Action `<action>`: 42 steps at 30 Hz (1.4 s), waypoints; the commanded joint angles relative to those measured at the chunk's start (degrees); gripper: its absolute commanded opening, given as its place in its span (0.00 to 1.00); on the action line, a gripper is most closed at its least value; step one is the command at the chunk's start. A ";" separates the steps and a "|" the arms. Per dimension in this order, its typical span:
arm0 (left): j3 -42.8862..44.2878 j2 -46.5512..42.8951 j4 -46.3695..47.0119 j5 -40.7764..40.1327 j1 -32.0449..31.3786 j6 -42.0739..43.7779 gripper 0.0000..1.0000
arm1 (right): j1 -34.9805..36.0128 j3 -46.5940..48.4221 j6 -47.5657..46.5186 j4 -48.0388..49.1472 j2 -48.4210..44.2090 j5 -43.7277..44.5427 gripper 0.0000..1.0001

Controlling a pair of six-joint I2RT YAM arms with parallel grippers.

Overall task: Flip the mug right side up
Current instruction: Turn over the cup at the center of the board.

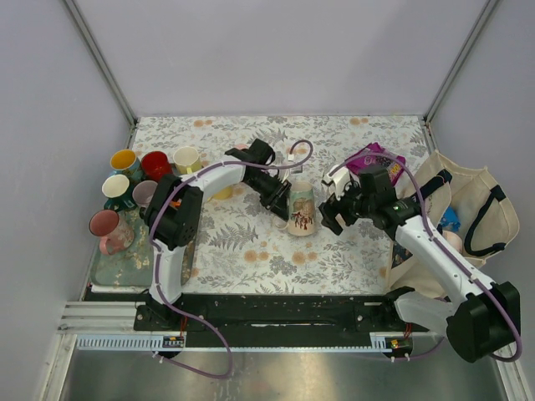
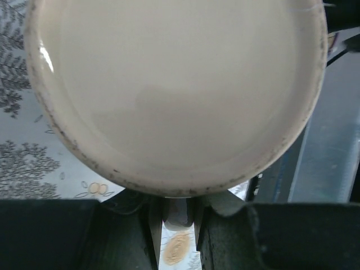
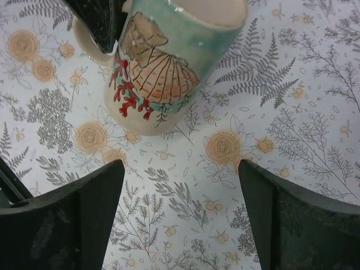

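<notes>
A flowered tablecloth (image 1: 251, 251) covers the table. At its left edge lies a tray (image 1: 113, 267) with a pink mug (image 1: 107, 225) on it. Further back there, a yellow mug (image 1: 124, 159), a red mug (image 1: 155, 163), a cream mug (image 1: 187, 157), a green mug (image 1: 115, 188) and a purple mug (image 1: 144, 192) crowd together. At the right edge a cloth tote bag (image 1: 456, 200) slumps open, with a purple packet (image 1: 372, 157) just left of it. All of these stand well apart from the middle, where only the two arms close in on the work.

The mug (image 1: 301, 210) is held tilted above the middle of the table, its open mouth up and toward the back. Its wall is teal over cream, painted with a fan-shaped shell and red coral, and the inside is plain cream with a speckled rim. Its handle points left.

The left gripper (image 1: 282, 203) reaches in from the left, and its jaws are pinched nearly together on the handle. From its own camera, the mug's open mouth fills much of the view. The right gripper (image 1: 336, 205) hangs just right of the mug with its jaws spread wide, holding nothing and not touching the mug. Only bare cloth lies between its fingers (image 3: 84, 214).
</notes>
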 commanded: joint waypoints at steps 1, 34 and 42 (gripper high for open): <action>2.64 0.52 2.81 11.48 1.31 -9.24 0.00 | 1.63 -3.55 -13.12 1.75 -0.20 -3.74 0.91; -11.69 7.56 71.93 37.06 4.04 -70.97 0.19 | 13.16 -29.41 -48.14 67.15 9.29 -1.19 0.72; -11.77 7.91 76.55 37.68 3.60 -74.20 0.34 | 13.16 -28.88 -51.38 63.46 8.85 0.56 0.46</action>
